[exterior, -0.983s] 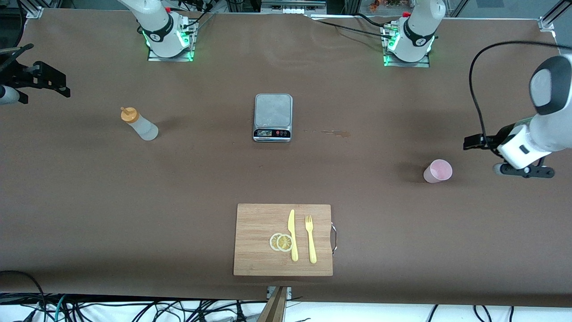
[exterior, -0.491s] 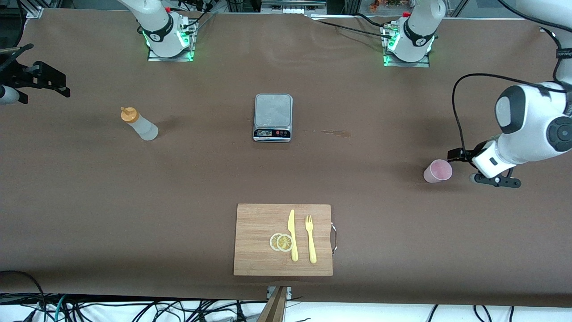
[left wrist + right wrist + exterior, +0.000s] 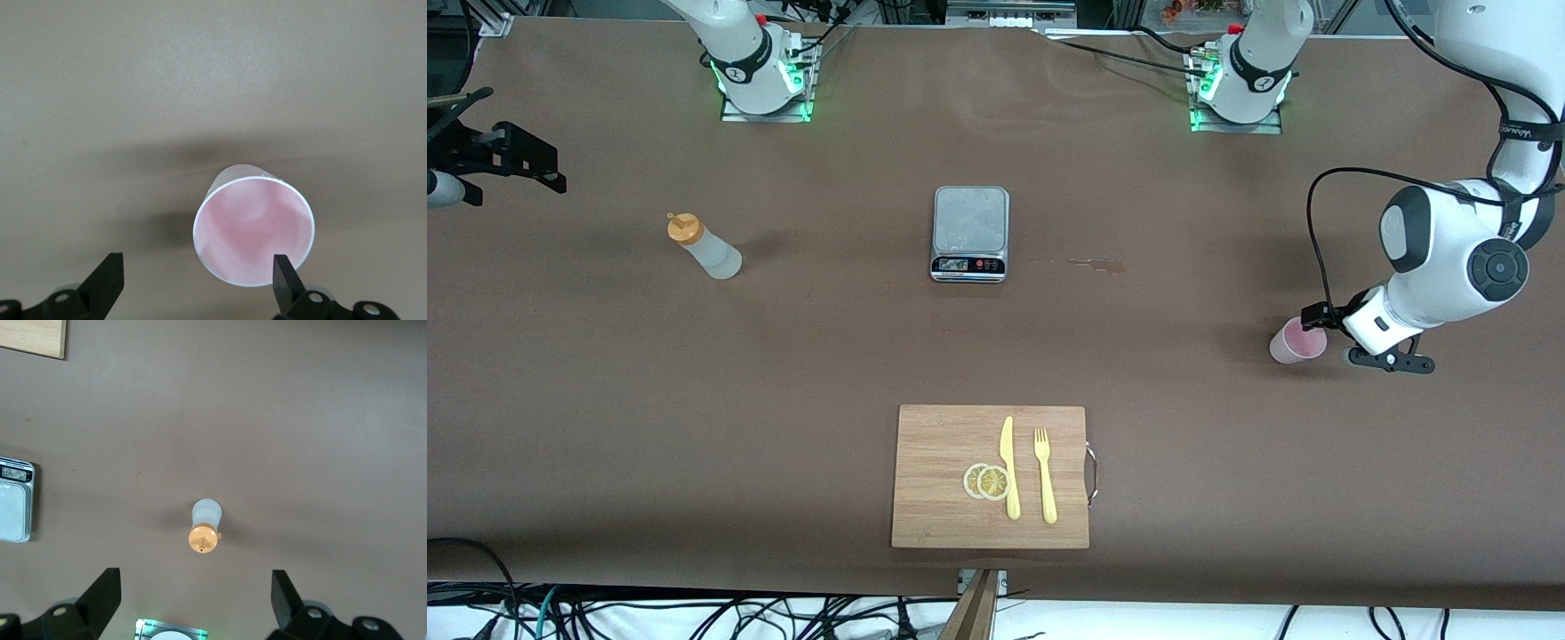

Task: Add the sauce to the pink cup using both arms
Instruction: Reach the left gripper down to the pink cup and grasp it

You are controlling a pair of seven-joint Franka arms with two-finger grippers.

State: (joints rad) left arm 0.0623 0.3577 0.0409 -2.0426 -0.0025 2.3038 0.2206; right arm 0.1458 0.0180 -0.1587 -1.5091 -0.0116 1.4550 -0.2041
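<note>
Left gripper [image 3: 193,283], fingers spread apart, hangs just beside one pink cup [image 3: 1297,340] at the left arm's end. Right gripper [image 3: 193,600], likewise apart, waits high over one sauce [image 3: 703,246] bottle standing toward the right arm's end.

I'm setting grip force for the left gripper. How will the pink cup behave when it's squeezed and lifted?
The pink cup looks thin-walled and empty, so it is probably light and may flex. Its tapered sides could slip upward-narrowing grips. The open left gripper sits close beside it; a nudge might tip it.
</note>
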